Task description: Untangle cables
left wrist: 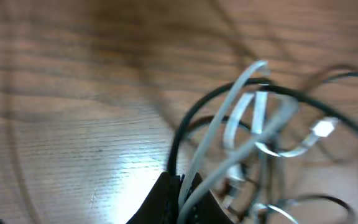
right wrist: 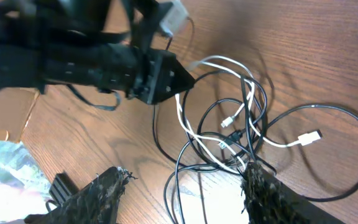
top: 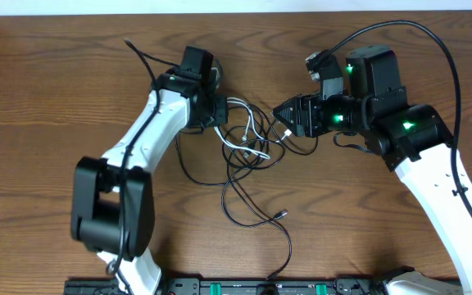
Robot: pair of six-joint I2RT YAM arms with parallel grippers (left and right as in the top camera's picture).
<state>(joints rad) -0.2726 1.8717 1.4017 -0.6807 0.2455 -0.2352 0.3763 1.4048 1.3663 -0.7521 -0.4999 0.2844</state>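
Observation:
The cables lie in a tangle (top: 248, 143) on the wooden table between my two arms. A white cable (top: 251, 123) loops through several black cables (top: 240, 201). My left gripper (top: 224, 112) sits at the tangle's left edge and is shut on the white cable (left wrist: 229, 124), with a black cable (left wrist: 178, 140) passing beneath the gripper (left wrist: 184, 194). The right wrist view shows that left gripper (right wrist: 178, 79) holding the white cable (right wrist: 188, 127), whose white plug (right wrist: 309, 137) lies free. My right gripper (top: 275, 115) hangs open over the tangle's right side, its jaws (right wrist: 185, 190) partly apart and clear of the black loops.
A black cable trails toward the table's front and ends in a small plug (top: 281, 215). A black equipment bar (top: 260, 287) runs along the front edge. A thick black arm wire (top: 437, 41) arcs at the back right. Crumpled plastic (right wrist: 5, 165) lies off the table's side.

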